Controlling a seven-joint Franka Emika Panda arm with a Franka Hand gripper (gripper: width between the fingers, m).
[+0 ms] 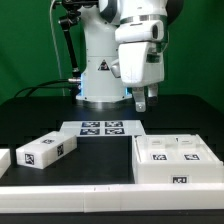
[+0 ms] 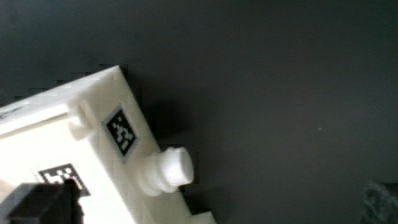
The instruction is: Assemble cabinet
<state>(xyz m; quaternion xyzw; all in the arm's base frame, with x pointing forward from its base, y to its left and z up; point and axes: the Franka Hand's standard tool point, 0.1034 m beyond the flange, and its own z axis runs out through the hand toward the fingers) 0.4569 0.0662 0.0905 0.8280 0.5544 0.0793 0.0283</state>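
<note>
On the table (image 1: 30, 120): the white cabinet (image 1: 175, 165) body has both doors fitted, the top lies loose
Large box (image 1: 160, 150): flat, tags up, toward the exterior view's right, just beside the marker board (image 1: 100, 127)
Small block (image 1: 48, 150): well apart on the exterior view's left; another piece (image 1: 3, 160) near it is cut off by the frame
My jaws: above the table behind the large box, nothing visibly held; apart
Progress: I judge it well along, the top left to join
Wrist view: a white corner with tags and a round knob (image 2: 169, 168); which piece, I cannot say
</note>
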